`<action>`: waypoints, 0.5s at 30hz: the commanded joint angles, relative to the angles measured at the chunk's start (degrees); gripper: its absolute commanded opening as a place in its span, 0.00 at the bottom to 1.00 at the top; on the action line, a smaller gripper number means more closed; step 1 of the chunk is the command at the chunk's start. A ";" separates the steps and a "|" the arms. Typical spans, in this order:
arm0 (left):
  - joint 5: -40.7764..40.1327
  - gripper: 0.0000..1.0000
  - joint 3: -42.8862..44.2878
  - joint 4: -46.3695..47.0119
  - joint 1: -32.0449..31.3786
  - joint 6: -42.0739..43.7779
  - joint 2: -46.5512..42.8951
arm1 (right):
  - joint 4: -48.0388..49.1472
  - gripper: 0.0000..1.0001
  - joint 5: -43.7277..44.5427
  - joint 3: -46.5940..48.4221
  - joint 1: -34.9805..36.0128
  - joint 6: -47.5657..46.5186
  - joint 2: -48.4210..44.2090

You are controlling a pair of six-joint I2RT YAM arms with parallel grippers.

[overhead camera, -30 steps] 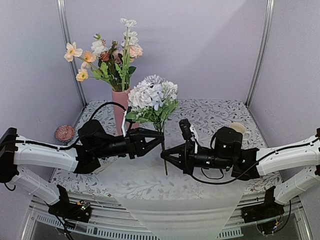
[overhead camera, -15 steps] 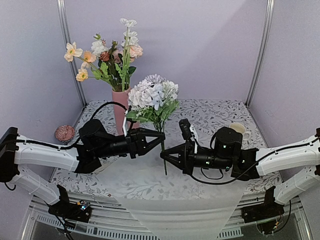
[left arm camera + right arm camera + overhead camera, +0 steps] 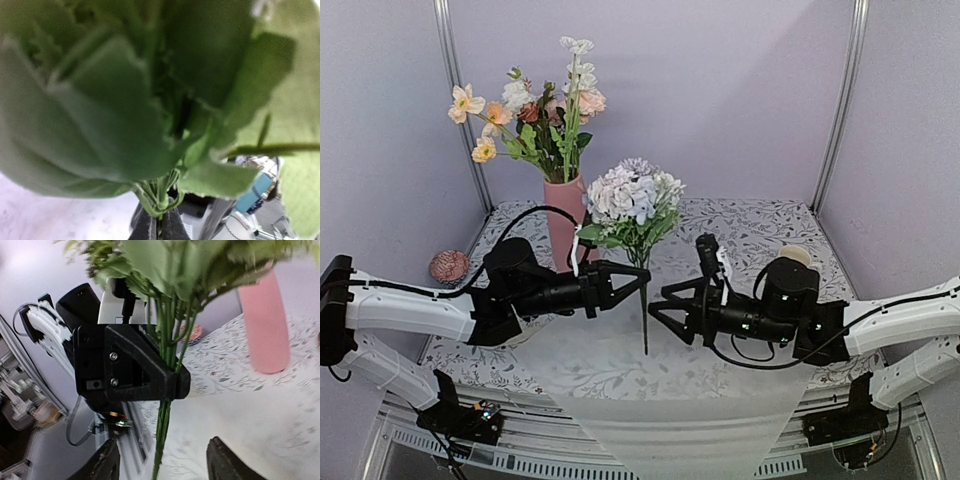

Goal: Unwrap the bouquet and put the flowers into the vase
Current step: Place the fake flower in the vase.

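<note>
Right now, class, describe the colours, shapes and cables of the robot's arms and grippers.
The left arm and right arm have white links and black joints. The left gripper and right gripper are black, tapering wedges. Each arm carries looping black cables.

Upright pale lavender-white bunch (image 3: 632,195), green stems hanging bare, just right of tall pink vase (image 3: 563,195) filled with peach and white flowers (image 3: 552,130)

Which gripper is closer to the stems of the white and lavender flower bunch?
Left. The left gripper is shut right on the stems; the right gripper sits open just to their right, gripping nothing.
</note>
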 commanded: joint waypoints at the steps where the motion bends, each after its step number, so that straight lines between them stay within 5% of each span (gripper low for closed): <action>1: -10.43 0.00 3.65 -14.92 -0.69 6.50 -4.16 | 0.46 0.69 13.61 -4.29 0.15 -1.21 -8.36; 6: -26.71 0.00 3.81 -27.17 2.02 11.81 -10.79 | -4.40 0.74 29.77 -6.35 0.04 -7.79 -15.73; 15: -39.19 0.00 6.96 -20.19 12.68 36.50 -15.27 | 0.32 0.79 38.69 -8.36 -4.19 -28.83 -15.00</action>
